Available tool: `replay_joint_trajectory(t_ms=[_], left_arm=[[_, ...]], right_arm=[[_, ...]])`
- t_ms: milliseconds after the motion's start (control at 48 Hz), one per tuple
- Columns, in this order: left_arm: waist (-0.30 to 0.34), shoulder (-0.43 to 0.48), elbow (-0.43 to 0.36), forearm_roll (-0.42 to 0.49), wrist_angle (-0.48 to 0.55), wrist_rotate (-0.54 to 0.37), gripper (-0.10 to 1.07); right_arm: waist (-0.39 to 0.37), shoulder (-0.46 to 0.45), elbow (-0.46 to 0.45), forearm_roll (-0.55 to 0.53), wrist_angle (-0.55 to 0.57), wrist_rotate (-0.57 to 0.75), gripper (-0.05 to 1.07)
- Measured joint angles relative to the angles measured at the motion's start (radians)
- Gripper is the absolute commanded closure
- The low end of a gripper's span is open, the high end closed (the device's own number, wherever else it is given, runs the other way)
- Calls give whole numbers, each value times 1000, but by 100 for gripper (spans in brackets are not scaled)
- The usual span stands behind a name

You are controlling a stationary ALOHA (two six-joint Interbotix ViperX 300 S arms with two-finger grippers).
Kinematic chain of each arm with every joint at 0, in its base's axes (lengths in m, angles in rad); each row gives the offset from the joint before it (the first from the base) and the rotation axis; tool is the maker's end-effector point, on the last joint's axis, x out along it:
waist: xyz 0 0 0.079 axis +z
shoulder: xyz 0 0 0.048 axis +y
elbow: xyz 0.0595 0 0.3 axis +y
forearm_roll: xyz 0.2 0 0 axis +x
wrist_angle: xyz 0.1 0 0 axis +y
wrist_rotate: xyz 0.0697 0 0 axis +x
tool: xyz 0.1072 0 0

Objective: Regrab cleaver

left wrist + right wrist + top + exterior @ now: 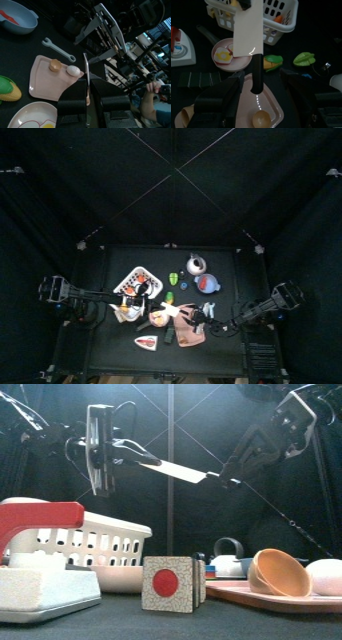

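Two grippers met above the desk: the left gripper (134,456) clenched the pale rectangular cleaver's (174,470) blade, long axis level, black handle lying between the right gripper's (256,95) released, wide jaws.

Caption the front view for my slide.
Left claw holds the cleaver level in the air while the open right claw sits loosely around its handle end.

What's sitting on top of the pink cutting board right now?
On the pink board lie a small brown bowl-like piece and a white egg-like piece. The left gripper covers the board's near corner.
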Motion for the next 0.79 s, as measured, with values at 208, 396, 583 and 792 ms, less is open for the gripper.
replay_joint_trajectory(t_ms=[208,396,583,792], left_arm=[[0,15,-2,109,-23,115,54],[-2,83,-32,155,-98,356,55],[-17,195,-89,66,-218,621,55],[-69,276,-146,-106,-255,819,55]], right_arm=[[49,-147,5,144,18,-5,12],[100,-319,57,249,-49,-3,12],[107,-410,101,347,-109,9,12],[97,-486,91,554,-44,-21,12]])
